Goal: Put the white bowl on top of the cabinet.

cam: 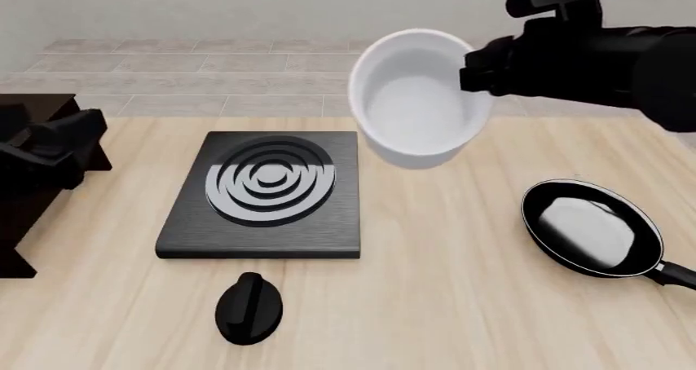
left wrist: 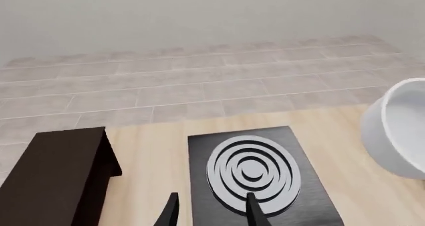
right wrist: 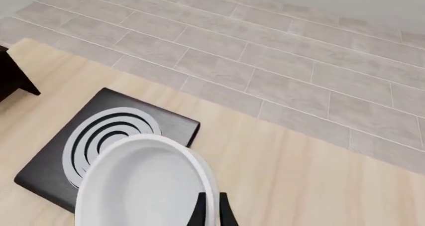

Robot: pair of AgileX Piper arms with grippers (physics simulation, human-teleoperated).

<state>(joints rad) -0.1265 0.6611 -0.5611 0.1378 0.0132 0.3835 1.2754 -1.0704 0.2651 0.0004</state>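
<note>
The white bowl (cam: 416,103) hung in the air above the bench (cam: 457,305), tilted so its opening faced the front camera, up at about one o'clock from the stove plate (cam: 264,195) and clear of everything lying on the wood. The right tool (cam: 475,70) pinched the bowl's rim at its three o'clock side; in the right wrist view one dark fingertip (right wrist: 198,213) sat inside the wall and the other outside, pressed onto the thin white edge.

The cabinet (cam: 28,182) stood at the bench's nine o'clock edge, well apart from the bowl, with the stove plate between them. Its flat top showed bare in the left wrist view. The left tool (left wrist: 211,213) hovered by the cabinet, short of the stove plate, its two dark fingers spread apart and holding nothing.

A black frying pan (cam: 591,228) lay at about four o'clock from the bowl, whitish glare inside it and its handle running off toward the right edge. A black knob (cam: 249,306) rested at six o'clock of the stove plate, just beside its near edge.
</note>
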